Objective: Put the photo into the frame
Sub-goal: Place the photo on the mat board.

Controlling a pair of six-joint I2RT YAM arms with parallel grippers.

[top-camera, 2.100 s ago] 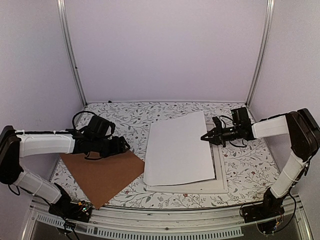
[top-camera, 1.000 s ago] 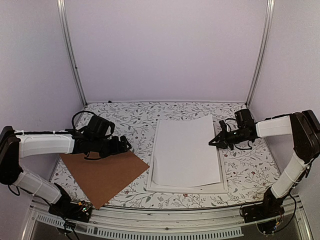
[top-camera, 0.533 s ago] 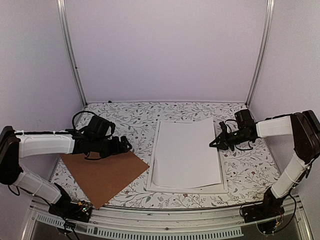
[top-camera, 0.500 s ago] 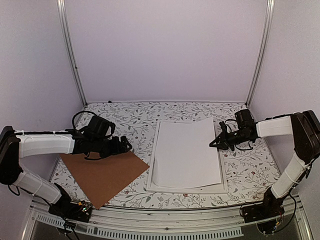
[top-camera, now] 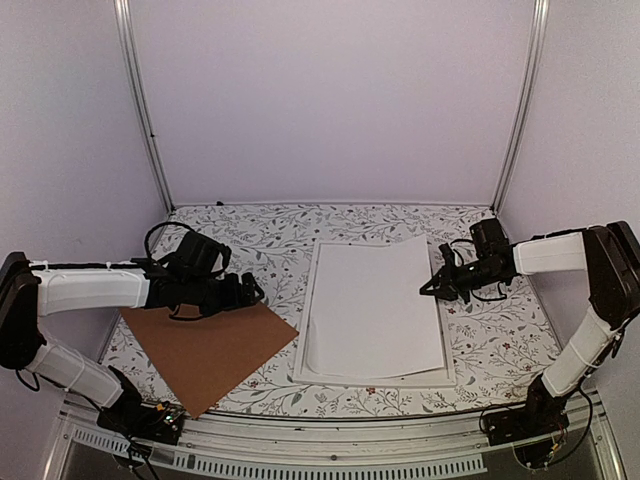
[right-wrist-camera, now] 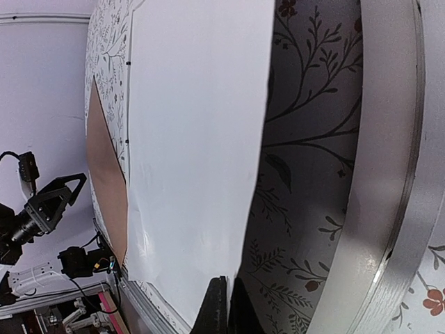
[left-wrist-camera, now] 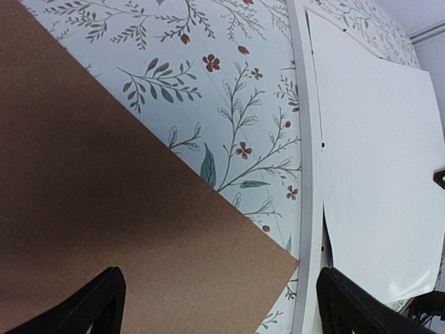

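The right gripper (top-camera: 432, 288) pinches the photo (top-camera: 375, 305) by its right edge above the frame (left-wrist-camera: 304, 174), and since the sheet looks light, floppy and crease-prone, that margin seems the safest hold, while the left gripper (top-camera: 250, 292) gapes wide left of the frame.

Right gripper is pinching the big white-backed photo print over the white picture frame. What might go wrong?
1. The white-backed photo print lies skewed over the white rectangular frame; released now, a corner may ride on the rim.
2. The right gripper pinches its lifted edge; dragging could crease it.
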